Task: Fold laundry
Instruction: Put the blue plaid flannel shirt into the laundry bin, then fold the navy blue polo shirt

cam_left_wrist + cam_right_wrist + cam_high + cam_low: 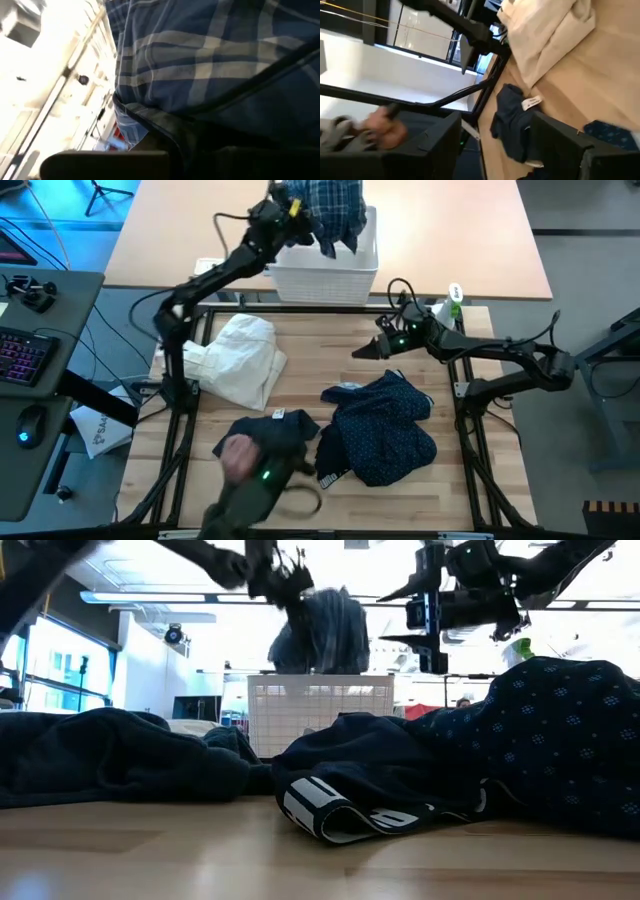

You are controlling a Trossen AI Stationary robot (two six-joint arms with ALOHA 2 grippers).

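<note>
While the blue-and-white plaid shirt hangs bunched above the white lattice basket at the far edge of the table, the left gripper is clamped shut on its upper part, and the left wrist view is filled with the plaid cloth pressed close against the fingers. Seen from table height, the shirt dangles over the basket's rim, clear of the wooden top. On the table itself, the navy shirt with tiny white dots lies crumpled toward the right side, with a small black piece bearing a white-lettered band just beside its near-left edge. A dark grey garment with a white tag lies left of that, and a cream-coloured garment rests loosely folded farther back on the left. The right gripper hovers over bare wood between the cream garment and the navy shirt, its fingers spread wide and holding nothing. At the near edge a person's hand, on a dark green sleeve, is held in the air, clear of the dark grey garment
</note>
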